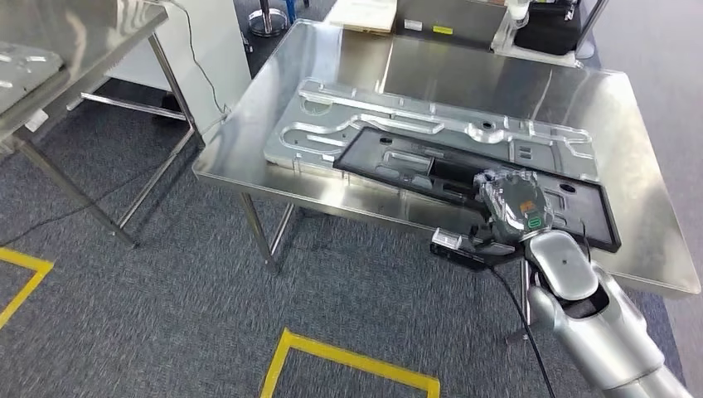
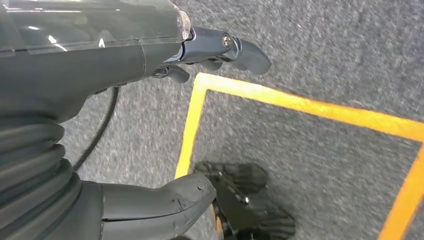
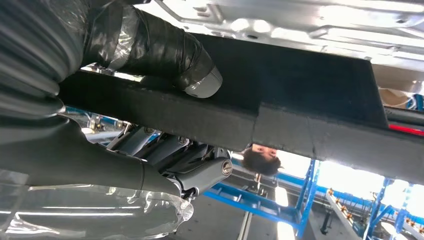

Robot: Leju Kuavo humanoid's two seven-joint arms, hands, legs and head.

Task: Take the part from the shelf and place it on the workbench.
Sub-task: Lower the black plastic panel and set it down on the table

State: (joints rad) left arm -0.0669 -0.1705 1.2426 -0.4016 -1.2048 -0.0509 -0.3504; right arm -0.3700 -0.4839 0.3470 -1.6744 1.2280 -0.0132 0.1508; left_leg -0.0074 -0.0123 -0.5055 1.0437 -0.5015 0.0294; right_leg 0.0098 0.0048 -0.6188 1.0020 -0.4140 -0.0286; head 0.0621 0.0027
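A flat black moulded part (image 1: 448,170) is held up above the steel workbench (image 1: 655,240), partly over a silver pressed-metal panel (image 1: 398,124). My right hand (image 1: 512,207) grips the black part at its near edge, by the bench's front rim. In the right wrist view the thumb (image 3: 170,55) presses on one face of the black part (image 3: 300,95) and the darker fingers (image 3: 200,172) curl under the other. My left hand (image 2: 60,100) hangs over the grey carpet with its fingers apart and nothing in them.
A second steel table (image 1: 75,50) stands at the left with a gap of carpet between it and the bench. Yellow floor tape (image 1: 348,361) marks a box in front. Boxes (image 1: 365,15) sit beyond the bench's far edge. A person (image 3: 262,160) and blue racks (image 3: 305,195) are beyond.
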